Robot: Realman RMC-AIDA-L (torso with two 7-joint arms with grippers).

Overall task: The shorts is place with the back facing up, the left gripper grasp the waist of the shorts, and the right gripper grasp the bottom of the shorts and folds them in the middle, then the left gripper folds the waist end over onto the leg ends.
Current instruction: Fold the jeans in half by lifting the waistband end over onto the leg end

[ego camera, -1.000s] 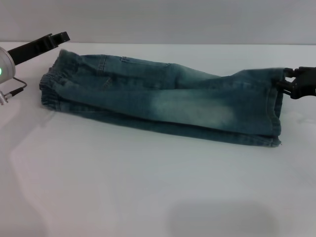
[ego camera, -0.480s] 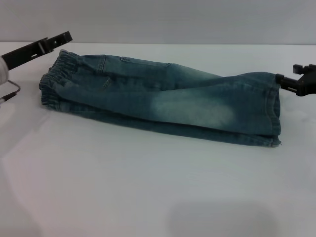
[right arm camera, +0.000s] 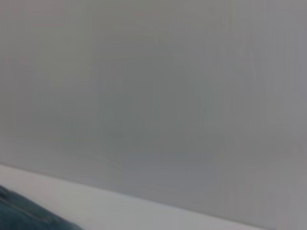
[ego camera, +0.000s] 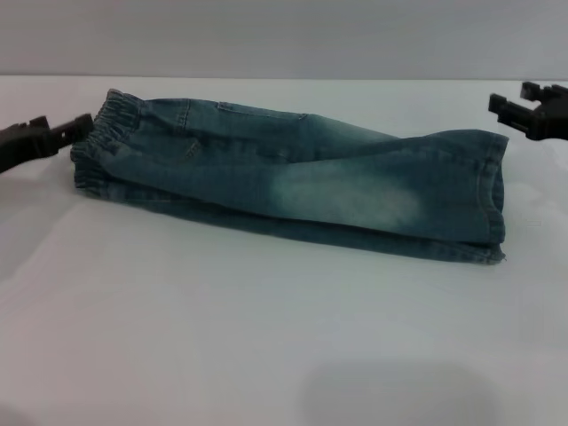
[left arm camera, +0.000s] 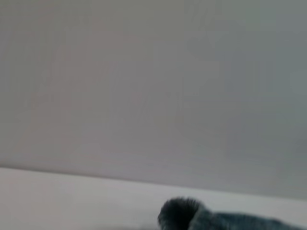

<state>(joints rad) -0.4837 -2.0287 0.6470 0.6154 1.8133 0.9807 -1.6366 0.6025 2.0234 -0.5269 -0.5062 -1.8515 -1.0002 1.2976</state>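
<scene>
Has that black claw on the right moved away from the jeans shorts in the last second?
Yes. The right gripper was at the hemmed end of the shorts; now it sits higher and farther back over the table, clear of the denim, which lies unmoved.

Both claws' arms beyond frame edges

No text, label, brand, number or sign can be read anywhere: the shorts (ego camera: pixel 293 182) show only faded denim and stitching, and neither gripper shows legible marking.
</scene>
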